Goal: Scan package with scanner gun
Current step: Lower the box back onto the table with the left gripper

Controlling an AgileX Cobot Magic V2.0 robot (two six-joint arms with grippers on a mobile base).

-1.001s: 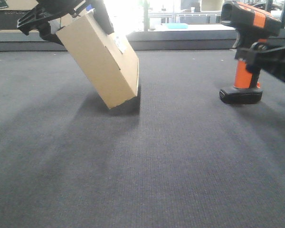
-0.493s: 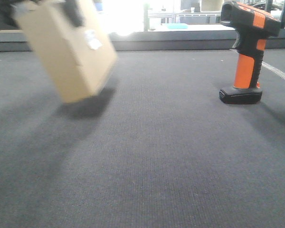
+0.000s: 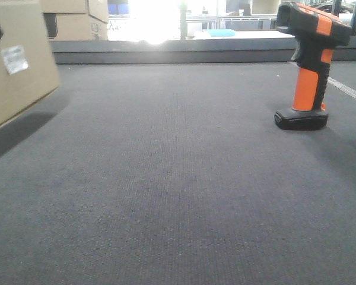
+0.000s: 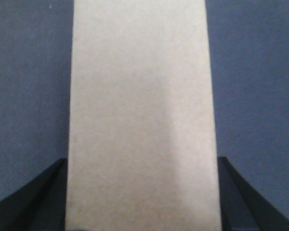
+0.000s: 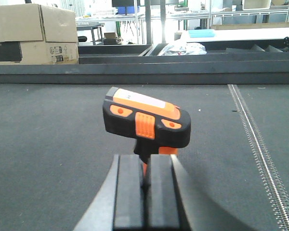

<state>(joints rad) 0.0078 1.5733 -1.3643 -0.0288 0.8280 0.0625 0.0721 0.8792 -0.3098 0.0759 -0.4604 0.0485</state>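
Between the left gripper's [image 4: 142,211] fingers sits the package [image 3: 15,65], clamped and lifted at far left, label (white) facing in. The right gripper [image 5: 145,192], jaws pressed together — empty — faces the scanner gun [image 3: 308,65]; open wide before grasping its handle.

We see the package [image 4: 142,115] filling the middle of the view as a plain tan cardboard face, running straight away from the left hand [image 4: 142,202]. The two black fingers [image 4: 36,199] of the hand show only at the bottom corners, one on each side of the package and pressed against its side edges. Beyond the fingers, on both sides, lies the dark grey surface [image 4: 29,72]. No label shows on this face.
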